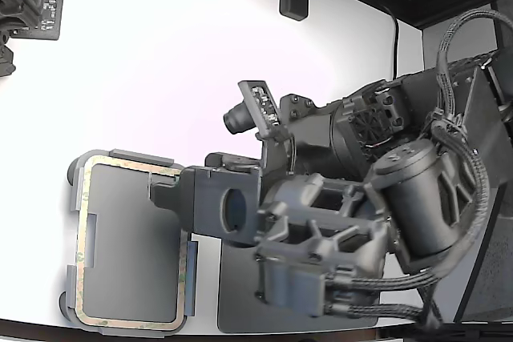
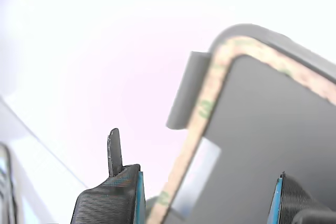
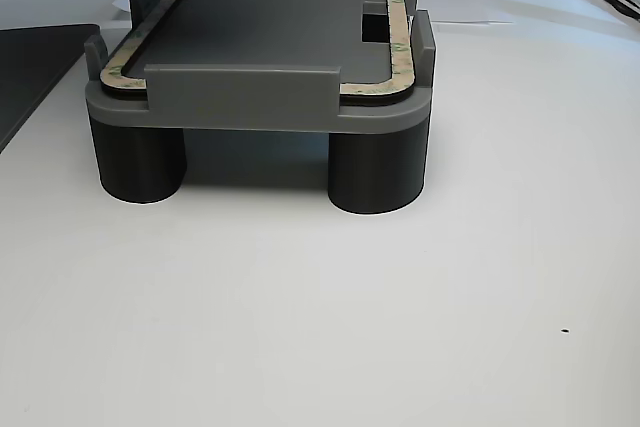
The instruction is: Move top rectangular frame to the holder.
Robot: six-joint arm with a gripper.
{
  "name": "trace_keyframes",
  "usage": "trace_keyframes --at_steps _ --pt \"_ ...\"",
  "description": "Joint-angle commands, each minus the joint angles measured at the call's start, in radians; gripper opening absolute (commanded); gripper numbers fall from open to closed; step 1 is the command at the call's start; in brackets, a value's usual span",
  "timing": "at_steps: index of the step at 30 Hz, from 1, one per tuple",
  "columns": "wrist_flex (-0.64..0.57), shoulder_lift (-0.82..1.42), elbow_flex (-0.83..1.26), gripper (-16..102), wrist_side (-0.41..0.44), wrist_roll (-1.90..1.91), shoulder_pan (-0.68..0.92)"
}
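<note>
Exterior view first: the thin tan-beige rectangular frame with greenish mottling (image 1: 133, 243) is seen already lying on the light grey rectangular holder plate with raised edge tabs (image 1: 74, 198), down at about 8 o'clock in that picture. It looks to be kept square by the tabs hugging its outer edge, which is presumably why the plate is built that way; the other view shows the frame (image 3: 392, 47) sitting flat inside those tabs, with the holder (image 3: 250, 102) raised off the white table (image 3: 320, 317) on dark round legs. So the placing step can be judged pretty much done. The dark grey gripper (image 1: 172, 191) is reached out level from the bulky arm at 3 o'clock, its tip over the plate's edge nearest the arm, away from the stepped notch. In the wrist view its ribbed fingertips (image 2: 113, 195) are spread well apart with nothing between them, so it is released, and the frame's rounded corner (image 2: 215, 85) is seen beyond them, not touched as far as can be told. A darker smooth grey mat (image 1: 240, 298) is partly hidden under the arm at 6 o'clock.
</note>
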Motion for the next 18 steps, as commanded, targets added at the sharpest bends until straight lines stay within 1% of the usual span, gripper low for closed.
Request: trace_keyframes --at_steps 1,4,7,9,10,11,12,14,16,18 --pt "-0.127 0.150 0.080 100 0.032 -0.295 -0.031" --pt "-0.282 0.307 0.235 100 0.026 -0.565 -0.089" --pt "-0.443 0.479 0.402 100 0.023 -0.928 -0.170" --pt "-0.515 0.583 0.495 99 0.015 -1.127 -0.216" --pt "-0.534 0.635 0.541 99 -0.014 -1.213 -0.245" --pt "-0.534 0.686 0.577 99 -0.049 -1.272 -0.276" --pt "-0.506 0.732 0.603 99 -0.089 -1.327 -0.307" --pt "-0.420 0.816 0.632 98 -0.163 -1.407 -0.373" --pt "-0.350 0.914 0.681 98 -0.216 -1.460 -0.433" --pt "-0.319 1.028 0.752 98 -0.261 -1.489 -0.485"
